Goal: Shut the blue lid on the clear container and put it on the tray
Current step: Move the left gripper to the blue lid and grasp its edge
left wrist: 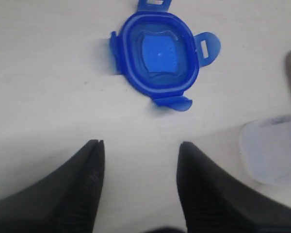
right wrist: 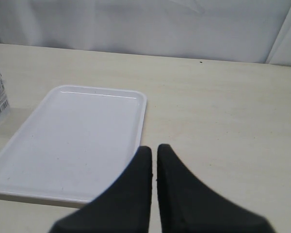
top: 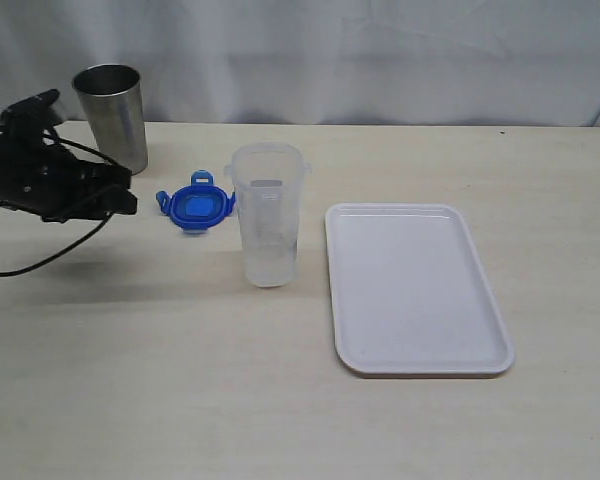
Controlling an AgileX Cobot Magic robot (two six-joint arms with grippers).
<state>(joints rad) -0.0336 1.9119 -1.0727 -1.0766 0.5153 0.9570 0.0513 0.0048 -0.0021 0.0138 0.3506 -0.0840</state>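
The blue lid (top: 195, 207) (left wrist: 158, 56) lies flat on the table with its flaps spread, just left of the clear container (top: 267, 214), which stands upright and uncovered. The container's blurred edge (left wrist: 274, 150) shows in the left wrist view. My left gripper (top: 123, 196) (left wrist: 139, 143) hovers left of the lid, open, with bare table between its fingers and a gap to the lid. The white tray (top: 416, 288) (right wrist: 72, 138) lies empty right of the container. My right gripper (right wrist: 154, 147) is shut on nothing near the tray's corner; the exterior view does not show it.
A steel cup (top: 112, 115) stands at the back left, behind my left arm. A black cable (top: 40, 262) loops from that arm over the table. A white curtain (top: 380, 50) backs the table's far edge.
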